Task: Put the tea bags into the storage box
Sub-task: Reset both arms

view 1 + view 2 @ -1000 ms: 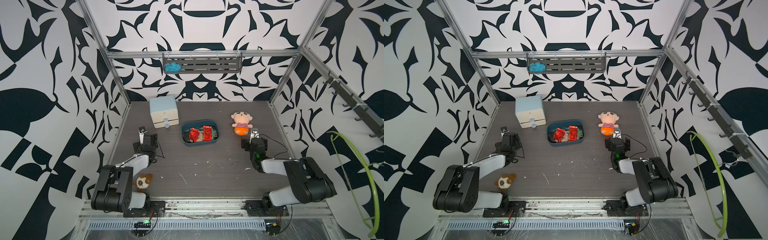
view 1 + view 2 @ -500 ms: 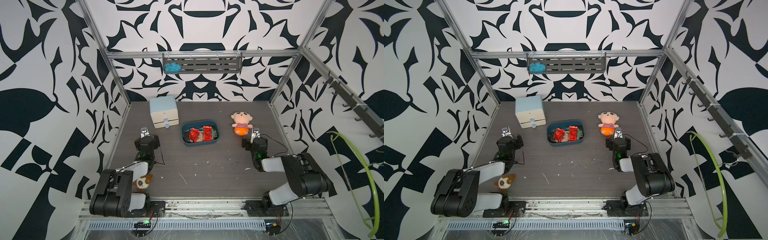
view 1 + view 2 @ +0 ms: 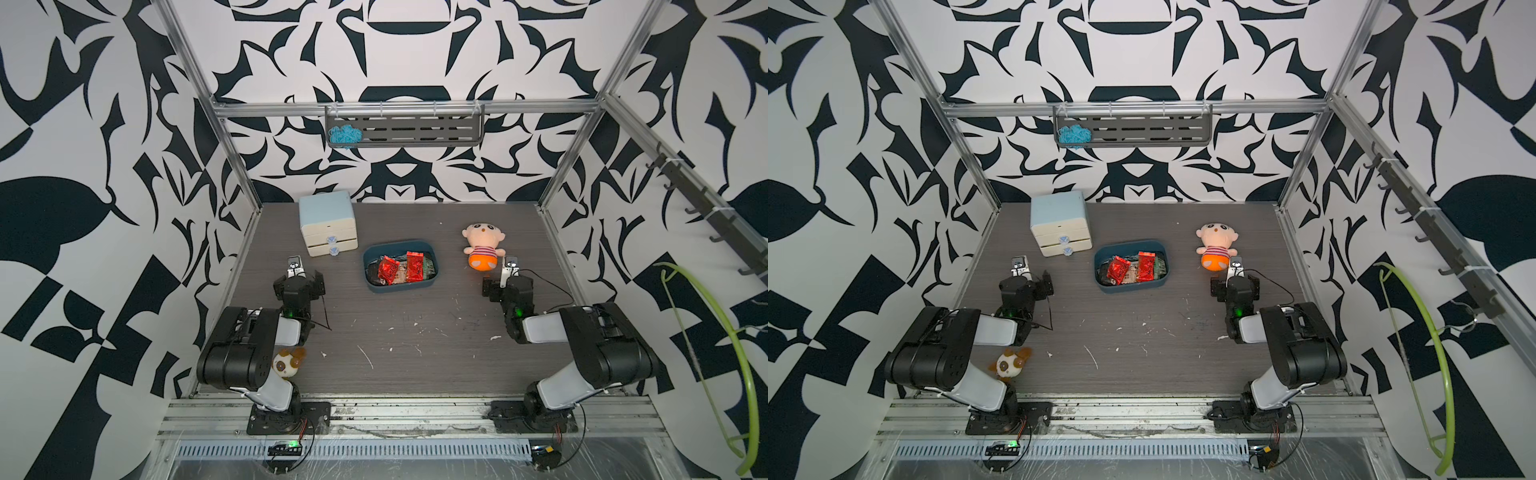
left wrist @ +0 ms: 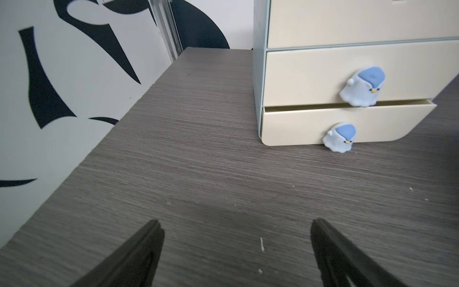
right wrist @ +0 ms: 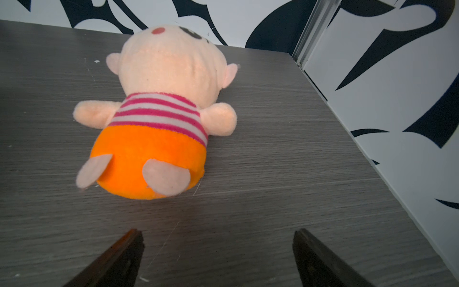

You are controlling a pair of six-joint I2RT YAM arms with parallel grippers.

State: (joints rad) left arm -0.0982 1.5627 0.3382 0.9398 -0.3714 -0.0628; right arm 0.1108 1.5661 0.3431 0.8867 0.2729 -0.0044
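The storage box (image 3: 401, 288) (image 3: 1133, 287), a shallow dark teal tray, sits mid-table in both top views. Tea bags lie piled inside it: two shiny red ones (image 3: 388, 269) (image 3: 414, 266) on top of darker sachets. No tea bag shows on the table outside the box. My left gripper (image 3: 296, 277) (image 4: 234, 223) rests low at the left, open and empty, pointing at the drawer cabinet. At the right, my right gripper (image 3: 509, 276) (image 5: 216, 232) is open and empty too, just short of the plush doll. Both stand well away from the box.
A pale blue-and-cream drawer cabinet (image 3: 328, 222) (image 4: 347, 74) stands back left, its bottom drawer slightly ajar. A plush doll (image 3: 482, 245) (image 5: 159, 119) lies back right. A small plush toy (image 3: 286, 362) sits by the left arm's base. Patterned walls enclose three sides.
The left gripper has shifted a little; the right one has hardly moved. The left jaws stand slightly wider than before. The box and the tea bags have not moved.
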